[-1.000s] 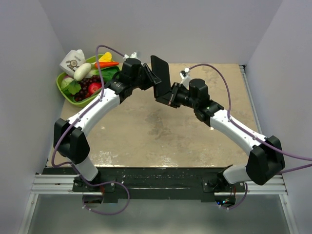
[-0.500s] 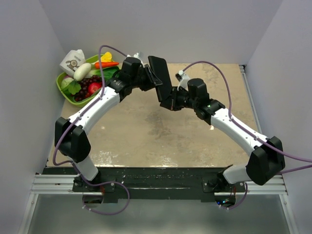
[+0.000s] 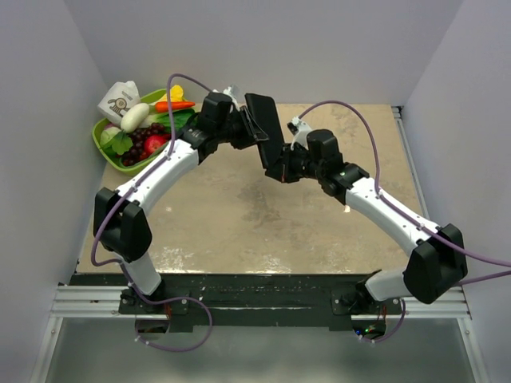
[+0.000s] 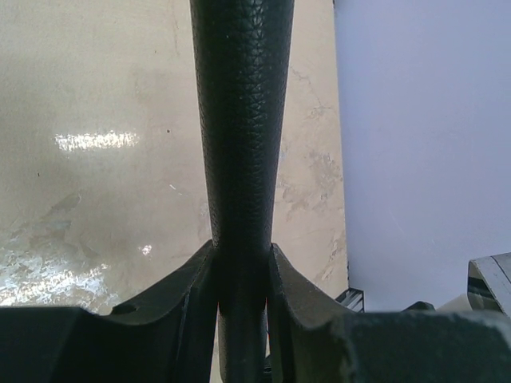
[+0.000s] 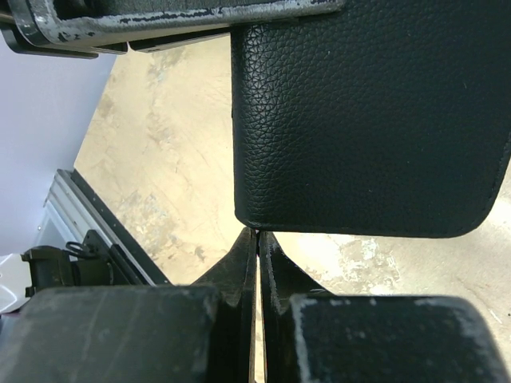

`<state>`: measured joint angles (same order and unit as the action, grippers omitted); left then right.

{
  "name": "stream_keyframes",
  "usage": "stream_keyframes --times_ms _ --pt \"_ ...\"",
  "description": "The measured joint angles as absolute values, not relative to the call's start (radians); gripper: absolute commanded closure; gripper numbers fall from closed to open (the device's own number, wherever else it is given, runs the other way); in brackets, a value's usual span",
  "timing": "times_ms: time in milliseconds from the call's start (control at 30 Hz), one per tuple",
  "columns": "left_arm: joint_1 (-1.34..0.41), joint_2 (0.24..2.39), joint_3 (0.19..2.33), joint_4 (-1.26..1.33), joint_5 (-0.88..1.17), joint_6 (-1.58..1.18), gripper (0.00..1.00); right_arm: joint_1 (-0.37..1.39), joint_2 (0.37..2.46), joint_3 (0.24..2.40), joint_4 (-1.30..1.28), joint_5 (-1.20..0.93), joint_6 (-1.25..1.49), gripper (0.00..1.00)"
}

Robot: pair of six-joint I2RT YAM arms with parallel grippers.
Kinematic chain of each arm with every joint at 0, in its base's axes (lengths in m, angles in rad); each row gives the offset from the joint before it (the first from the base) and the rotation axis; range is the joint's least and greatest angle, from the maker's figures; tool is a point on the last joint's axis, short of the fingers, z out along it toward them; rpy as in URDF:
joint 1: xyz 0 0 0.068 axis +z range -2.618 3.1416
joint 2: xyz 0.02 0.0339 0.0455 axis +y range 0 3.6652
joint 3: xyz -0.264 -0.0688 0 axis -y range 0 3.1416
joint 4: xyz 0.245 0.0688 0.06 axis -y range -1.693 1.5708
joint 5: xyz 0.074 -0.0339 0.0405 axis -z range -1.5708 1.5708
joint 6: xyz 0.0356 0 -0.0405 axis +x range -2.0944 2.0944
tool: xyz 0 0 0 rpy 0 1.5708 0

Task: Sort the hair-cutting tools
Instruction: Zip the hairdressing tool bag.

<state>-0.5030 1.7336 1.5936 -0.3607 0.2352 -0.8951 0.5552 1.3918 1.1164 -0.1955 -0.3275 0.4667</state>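
A flat black leather-textured case is held in the air above the middle back of the table. My left gripper is shut on its edge; in the left wrist view the case runs straight up from between my gripper's fingers. My right gripper is shut, its tips touching the case's lower corner. In the right wrist view the case fills the top and my gripper shows only a hairline gap. No scissors or comb are in view.
A green basket of toy fruit and vegetables sits at the back left with a small milk carton behind it. Grey walls close in the left, back and right sides. The tan tabletop lies below the case.
The case has tilted and shifted slightly right and nearer. My left arm moved only slightly. My right gripper moved down, still shut, under the case's lower corner.
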Motion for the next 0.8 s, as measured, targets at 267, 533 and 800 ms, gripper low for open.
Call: stream_keyframes --times_ms 267,533,800 --pt "-0.485 1.739 1.608 -0.356 0.263 -0.879 1.0 0.555 1.427 1.159 -0.208 -0.34 0.442 1.0" --pt "-0.478 1.753 1.642 -0.363 0.332 -0.844 1.0 0.555 1.44 1.186 -0.235 -0.363 0.346 1.0" --pt "-0.471 1.753 1.648 -0.363 0.388 -0.818 1.0 0.555 1.44 1.208 -0.297 -0.35 0.234 1.0"
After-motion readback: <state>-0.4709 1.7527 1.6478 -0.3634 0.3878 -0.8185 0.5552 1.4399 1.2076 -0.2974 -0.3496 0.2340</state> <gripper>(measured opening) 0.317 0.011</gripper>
